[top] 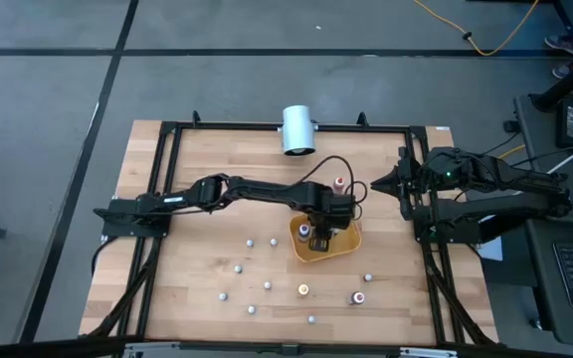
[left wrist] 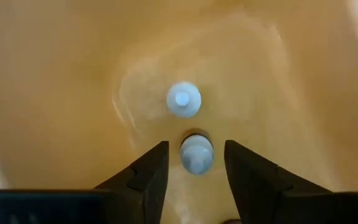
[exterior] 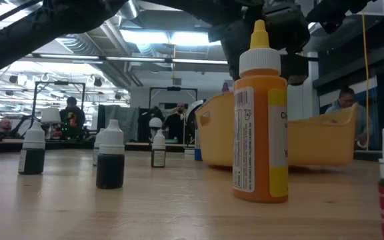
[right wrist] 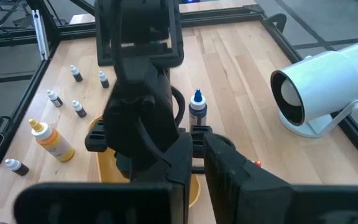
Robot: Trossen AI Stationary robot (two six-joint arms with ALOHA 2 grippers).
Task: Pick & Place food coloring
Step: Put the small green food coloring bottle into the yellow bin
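Nearest the front edge of the table [top: 177, 298], loose food coloring [top: 224, 296] bottles dotted about upright, well apart from one another, among them a large orange bottle [exterior: 261, 113] and a red-bodied one [top: 358, 297] toward the front right; spaced so, presumably, to leave room for a pincer to come down over each cap. Farther in, just right of centre, the orange-yellow tray [top: 351, 242]; poised straight above it, the left gripper [left wrist: 196, 174], fingers [left wrist: 146, 177] parted with daylight on both sides of a small bottle [left wrist: 196, 153] standing on the tray floor between them; nothing gripped, by the look of it a bottle just let go, with a second bottle [left wrist: 183, 100] upright beside it. Beyond the tray, toward the back edge, one blue-bodied bottle [right wrist: 196, 107] and one red-capped one, not yet collected. At the right edge, the right gripper [right wrist: 191, 162] parked with fingers closed on nothing, waiting clear of the work. At the middle of the back edge, a white cylindrical lamp standing on its round base.
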